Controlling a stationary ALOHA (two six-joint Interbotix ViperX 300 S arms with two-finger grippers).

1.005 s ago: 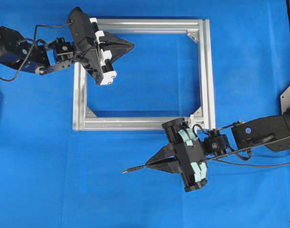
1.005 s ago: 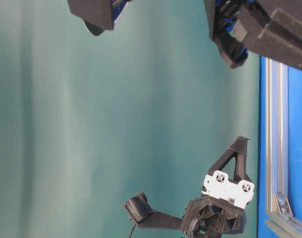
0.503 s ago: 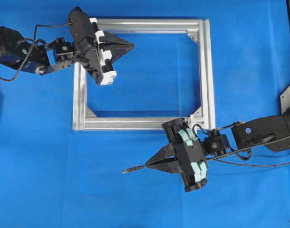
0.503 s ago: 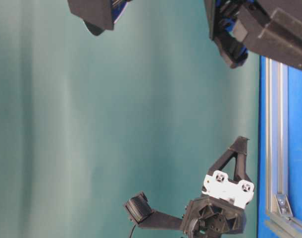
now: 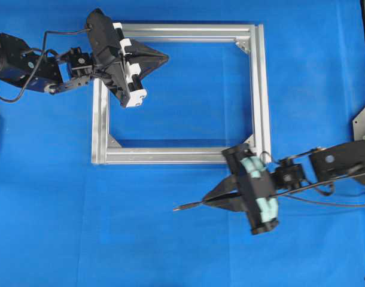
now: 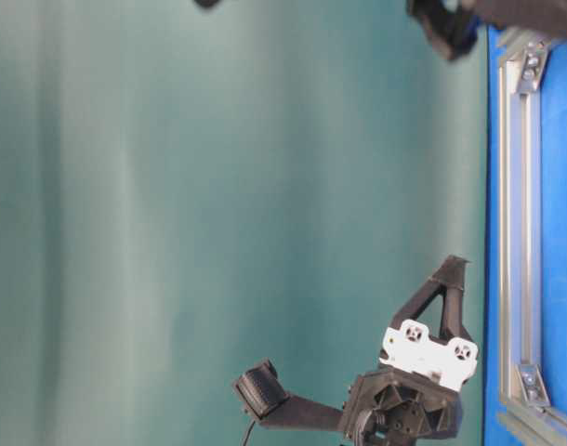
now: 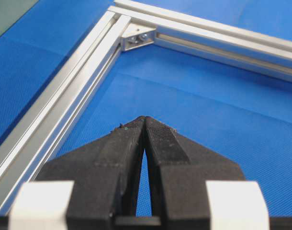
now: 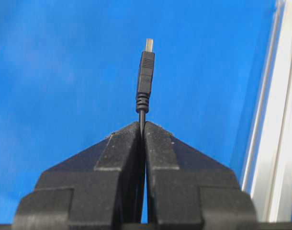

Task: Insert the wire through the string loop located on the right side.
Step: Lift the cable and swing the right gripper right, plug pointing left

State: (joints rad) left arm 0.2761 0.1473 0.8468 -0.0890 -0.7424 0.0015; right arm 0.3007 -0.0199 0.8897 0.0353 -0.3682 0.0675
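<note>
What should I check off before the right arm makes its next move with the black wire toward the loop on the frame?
1. Right end effector shut on the thin black wire: ok.
2. Wire's dark plug tip sticks out straight beyond the fingertips: ok.
3. Plug tip aimed at the small white string loop: not ok; it points away from the silver aluminium frame, over bare blue cloth.
4. String loop located: cannot tell; the right arm covers the frame's lower right corner in the overhead view.
5. Left end effector shut, empty, away from that corner: ok.
</note>
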